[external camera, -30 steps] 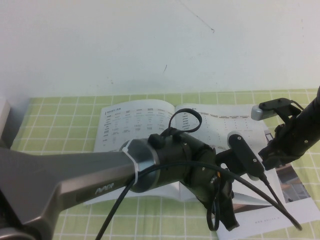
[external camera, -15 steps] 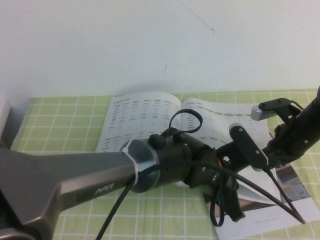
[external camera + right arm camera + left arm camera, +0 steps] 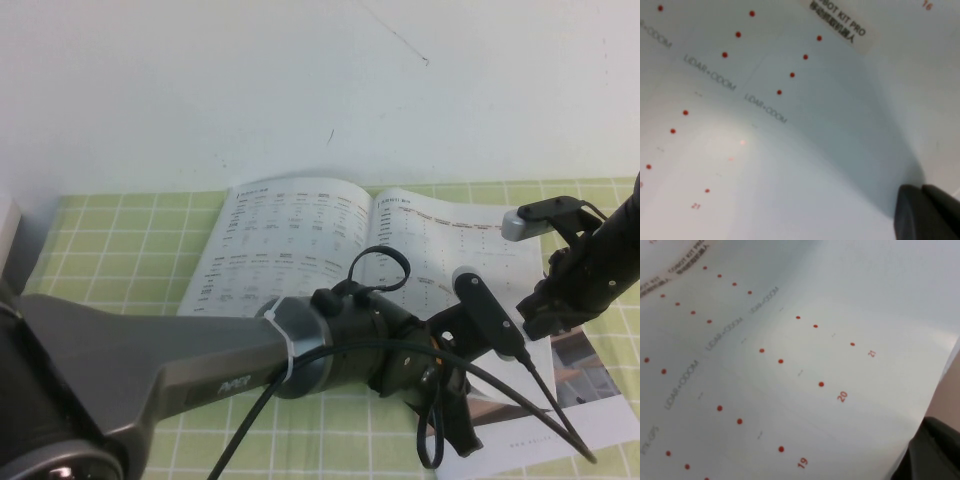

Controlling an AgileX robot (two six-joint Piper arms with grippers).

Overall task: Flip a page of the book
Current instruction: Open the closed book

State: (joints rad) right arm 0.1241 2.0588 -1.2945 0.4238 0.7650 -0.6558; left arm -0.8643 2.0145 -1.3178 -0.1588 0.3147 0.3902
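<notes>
While the book point(image 3: 300, 240) lies open on the counter point(image 3: 120, 240), left gripper point(image 3: 455, 420) over its right page point(image 3: 450, 235) (jaws' state unclear), right gripper point(image 3: 555, 300) at that page's outer edge, jaws clenched.

White book point(image 3: 300, 240) lies open, its right page point(image 3: 450, 250) lifted.

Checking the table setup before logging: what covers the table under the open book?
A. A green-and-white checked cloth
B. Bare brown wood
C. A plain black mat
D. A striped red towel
A: a green-and-white checked cloth shows all around the open book.
</notes>
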